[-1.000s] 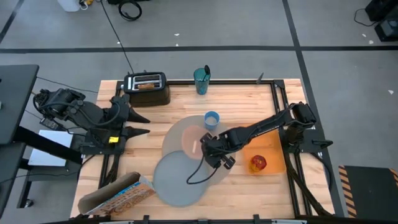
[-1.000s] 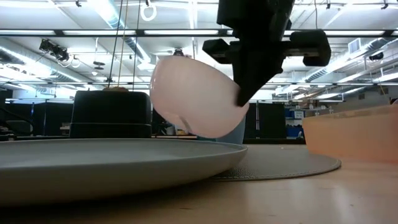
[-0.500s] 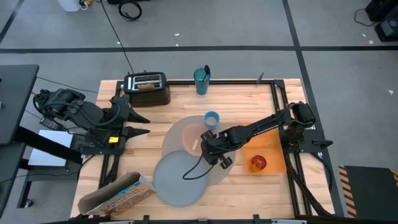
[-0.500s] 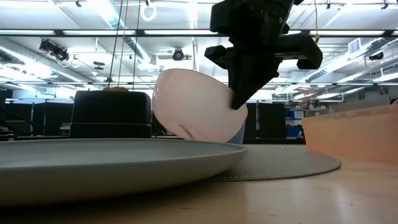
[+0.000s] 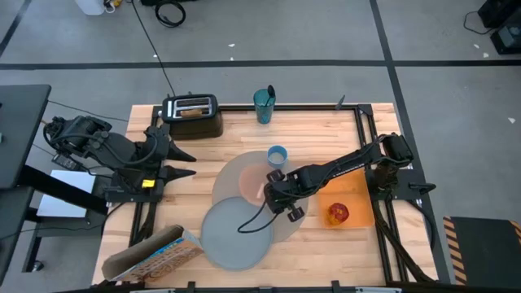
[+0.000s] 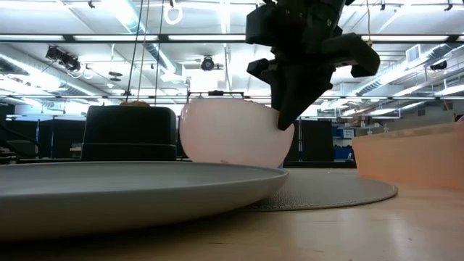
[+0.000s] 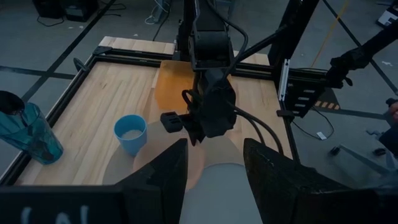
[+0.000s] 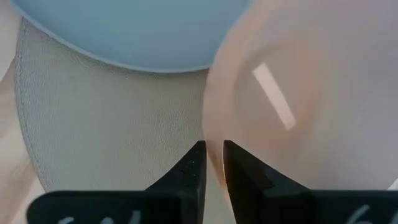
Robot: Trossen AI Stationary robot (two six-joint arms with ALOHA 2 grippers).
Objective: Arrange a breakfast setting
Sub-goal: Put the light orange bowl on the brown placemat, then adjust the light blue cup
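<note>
Setting pink bowl (image 6: 233, 134) on placemat (image 5: 236, 177); right gripper (image 8: 212, 163) fingers releasing its rim. Plate (image 5: 236, 234) overlapping placemat; apple (image 5: 339, 213) off it, unplaced.

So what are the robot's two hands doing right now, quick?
Left tool: open, holding nothing, parked at the table's left edge.
Right tool: opening to release the pink bowl's rim over the placemat.

no readable text, labels or numbers in any view. cardboard box (image 5: 152, 253) at the table's (image 5: 244, 130) front-left corner has printed patterning, too small to read.
</note>
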